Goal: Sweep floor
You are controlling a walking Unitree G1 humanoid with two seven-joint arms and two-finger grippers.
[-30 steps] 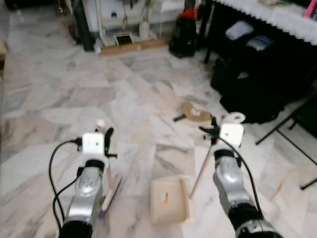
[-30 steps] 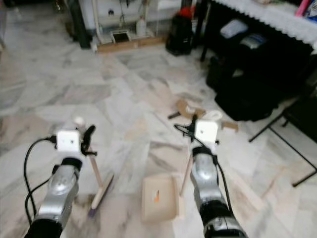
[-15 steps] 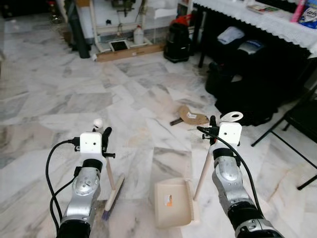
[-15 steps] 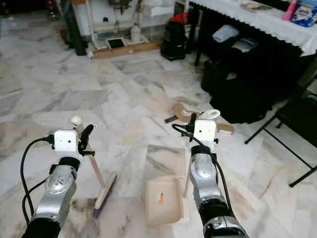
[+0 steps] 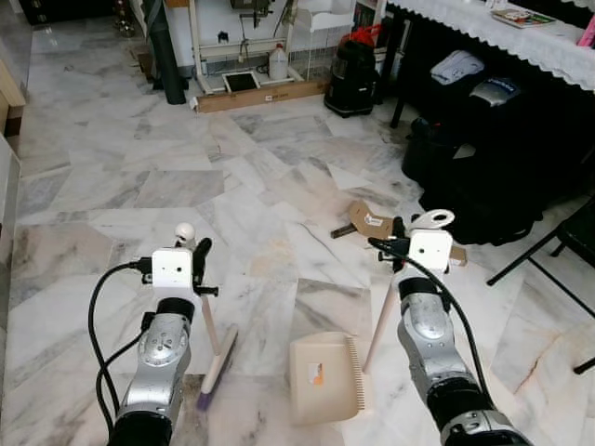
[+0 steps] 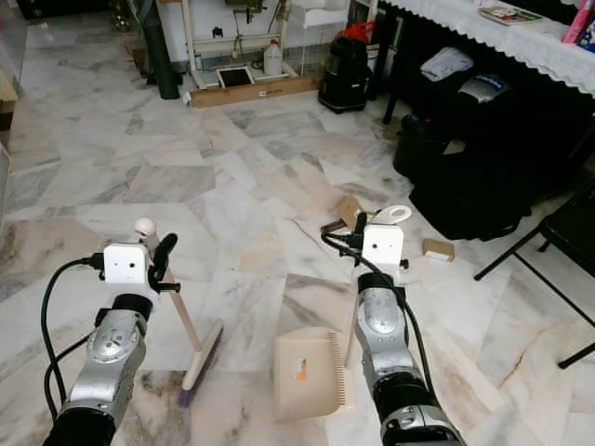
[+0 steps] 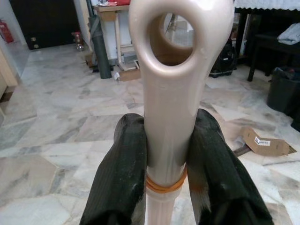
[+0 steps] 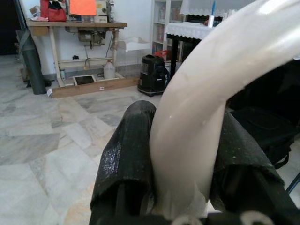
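View stepped back – left gripper [image 7: 164, 154] pinching broom [image 5: 216, 360], right gripper [image 8: 187, 154] clamping dustpan [image 5: 323, 378].

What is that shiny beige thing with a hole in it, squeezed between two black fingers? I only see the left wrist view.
Observer: That is the top of a broom handle. The left pincer clamps it, and the brush head rests on the marble floor.
Operator: Does the other arm do anything?
Observer: Yes. The right pincer grips a dustpan handle, with the beige dustpan flat on the floor beside the brush.
Operator: Is there anything to sweep?
Observer: Ahead of the dustpan lies a piece of cardboard with a label.
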